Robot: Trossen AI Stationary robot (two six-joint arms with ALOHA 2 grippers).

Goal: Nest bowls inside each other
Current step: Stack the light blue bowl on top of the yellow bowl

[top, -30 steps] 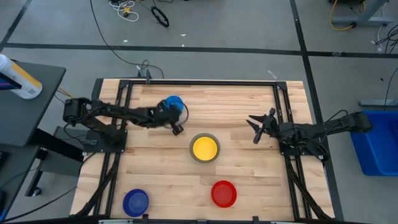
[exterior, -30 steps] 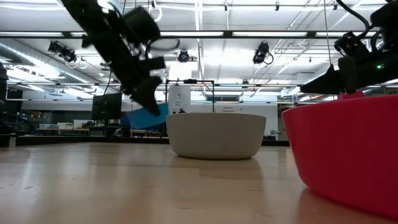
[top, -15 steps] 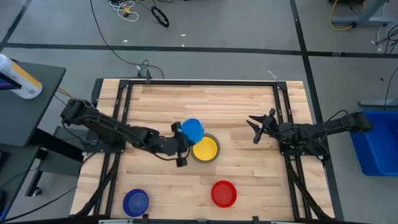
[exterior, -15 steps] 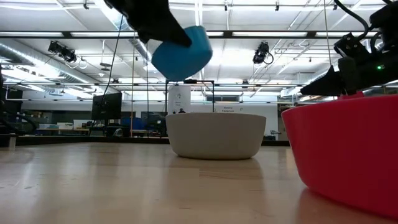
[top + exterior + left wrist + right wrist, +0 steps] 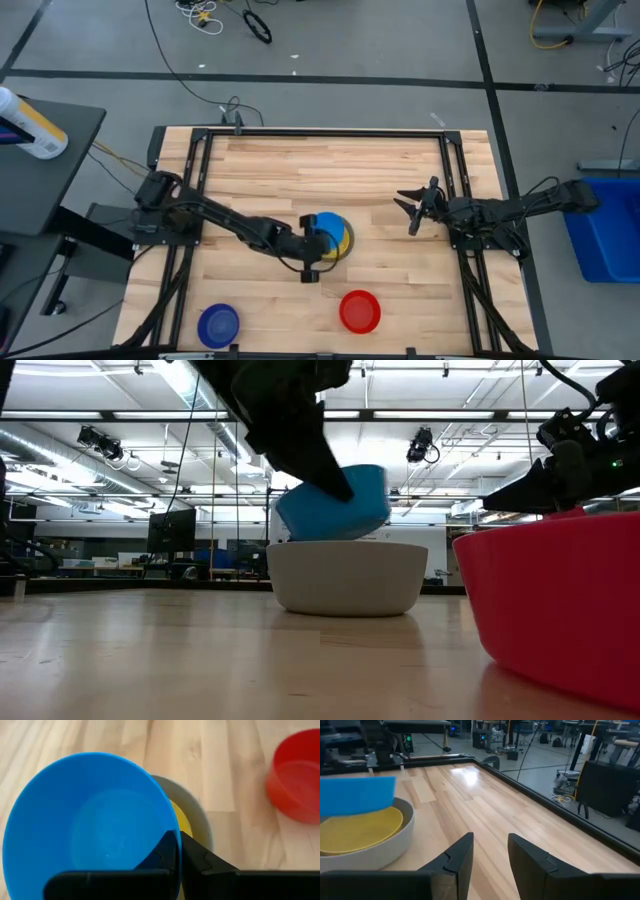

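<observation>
The grey bowl (image 5: 347, 246) stands mid-table with the yellow bowl (image 5: 344, 238) nested in it. My left gripper (image 5: 313, 246) is shut on the light blue bowl (image 5: 327, 227) and keeps it right over those two, opening up and slightly tilted. The low view shows the light blue bowl (image 5: 335, 505) down at the grey bowl's (image 5: 347, 578) rim; whether it touches the yellow bowl I cannot tell. The red bowl (image 5: 360, 311) and the dark blue bowl (image 5: 218, 324) rest on the table near its front edge. My right gripper (image 5: 412, 205) waits open at the right. My left gripper pinches the light blue bowl's rim (image 5: 172, 827), one finger (image 5: 162, 852) inside the bowl and one (image 5: 202, 860) outside its wall. The fingers come slanting down from the table's left. The bowl is lifted off the table, slightly tilted, over the yellow bowl (image 5: 183, 823).
Bare wooden table lies between the stacked bowls and my right gripper (image 5: 490, 852). A black frame rail (image 5: 320, 132) runs around the table. The red bowl (image 5: 560, 610) stands close to the low camera.
My left gripper has carried the light blue bowl from the table's far left part toward the right and near edges, until it is over the grey and yellow bowls. The bowl has stayed lifted and opening up. The wrist has turned along the way.
</observation>
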